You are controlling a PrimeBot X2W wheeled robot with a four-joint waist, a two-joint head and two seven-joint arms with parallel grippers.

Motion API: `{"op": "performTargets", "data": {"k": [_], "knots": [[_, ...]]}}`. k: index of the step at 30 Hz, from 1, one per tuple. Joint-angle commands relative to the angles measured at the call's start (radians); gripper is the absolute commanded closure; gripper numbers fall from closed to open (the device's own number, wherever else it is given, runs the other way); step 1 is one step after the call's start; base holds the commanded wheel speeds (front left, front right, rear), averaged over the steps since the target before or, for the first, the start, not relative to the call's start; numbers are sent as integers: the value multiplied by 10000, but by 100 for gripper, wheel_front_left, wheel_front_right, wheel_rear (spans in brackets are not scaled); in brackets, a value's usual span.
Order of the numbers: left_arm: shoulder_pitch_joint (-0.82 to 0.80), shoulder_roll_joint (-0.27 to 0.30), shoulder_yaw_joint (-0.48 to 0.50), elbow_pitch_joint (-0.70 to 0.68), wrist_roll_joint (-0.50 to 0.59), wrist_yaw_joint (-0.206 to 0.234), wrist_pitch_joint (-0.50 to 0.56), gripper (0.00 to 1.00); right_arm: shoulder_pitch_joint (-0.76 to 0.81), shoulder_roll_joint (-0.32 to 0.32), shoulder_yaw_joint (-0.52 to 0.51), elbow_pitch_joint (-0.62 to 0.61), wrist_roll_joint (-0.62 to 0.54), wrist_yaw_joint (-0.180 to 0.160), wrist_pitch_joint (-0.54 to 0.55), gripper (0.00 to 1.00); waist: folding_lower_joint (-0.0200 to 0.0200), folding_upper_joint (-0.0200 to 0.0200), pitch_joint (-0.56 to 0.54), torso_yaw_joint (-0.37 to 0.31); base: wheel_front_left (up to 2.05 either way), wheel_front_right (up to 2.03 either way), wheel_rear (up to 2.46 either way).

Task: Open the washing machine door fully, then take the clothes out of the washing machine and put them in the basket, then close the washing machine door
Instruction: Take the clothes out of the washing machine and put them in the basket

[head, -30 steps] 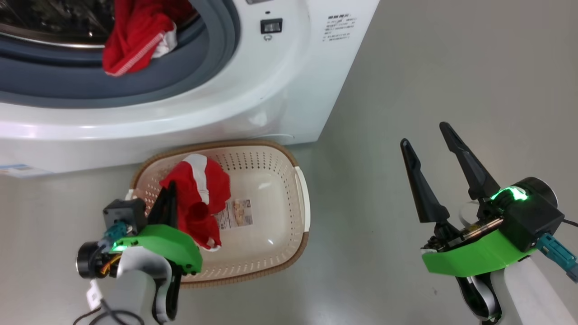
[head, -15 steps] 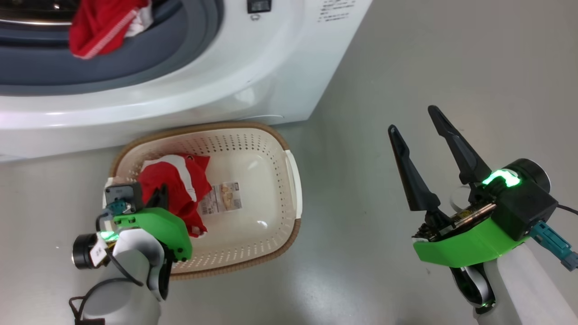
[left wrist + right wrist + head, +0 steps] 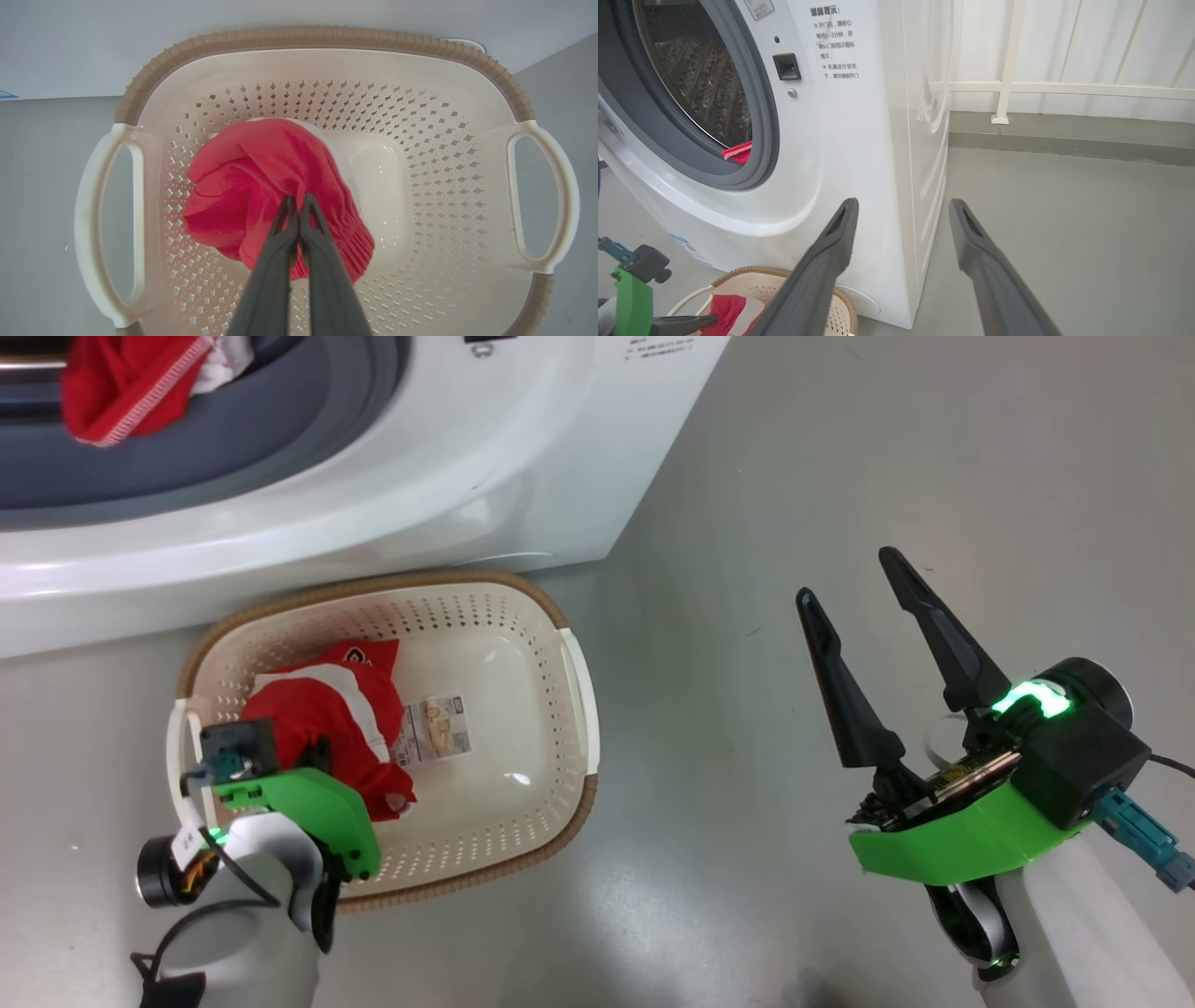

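Left gripper [image 3: 296,201] is pinched together on a fold of the red garment [image 3: 243,186], which slumps just beneath its tips inside the cream basket [image 3: 327,37]. I judge the cloth light, limp and easy to grip at any bunched fold. My right gripper [image 3: 847,574] hangs spread and empty, well aside. Beyond the left gripper, a second red garment [image 3: 121,392] drapes over the washing machine [image 3: 523,476] ring.

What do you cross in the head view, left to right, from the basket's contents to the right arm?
red garment → sticker → basket's right-side handle → bare floor → right hand, open and holding nothing.
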Motion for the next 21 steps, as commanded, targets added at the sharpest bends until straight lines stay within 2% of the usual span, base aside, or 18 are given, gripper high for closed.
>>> {"op": "performTargets", "data": {"k": [1, 3, 4, 14, 21], "knots": [[-49, 206, 203, -12, -53, 33, -70, 100, -62, 44, 155, -204, -42, 62, -63, 0, 0, -1, 51, -50, 0, 0, 0], [-135, 191, 192, 45, -89, 50, -117, 27, -76, 57, 141, -178, -39, 62, -63, 0, 0, -1, 63, -71, 0, 0, 0], [-168, 181, 174, 68, -100, 38, -137, 0, -83, 65, 130, -164, -39, 62, -63, 0, 0, -1, 60, -73, 0, 0, 0], [-405, 108, 160, -26, -344, -238, -587, 0, -58, 89, 31, -76, -84, 62, -63, 0, 0, -1, -293, 122, 0, 0, 0], [-165, 77, 278, -1046, -508, -396, -733, 0, 75, -12, -19, 9, -143, 62, -63, 0, 0, -1, -872, 457, 0, 0, 0]]}}
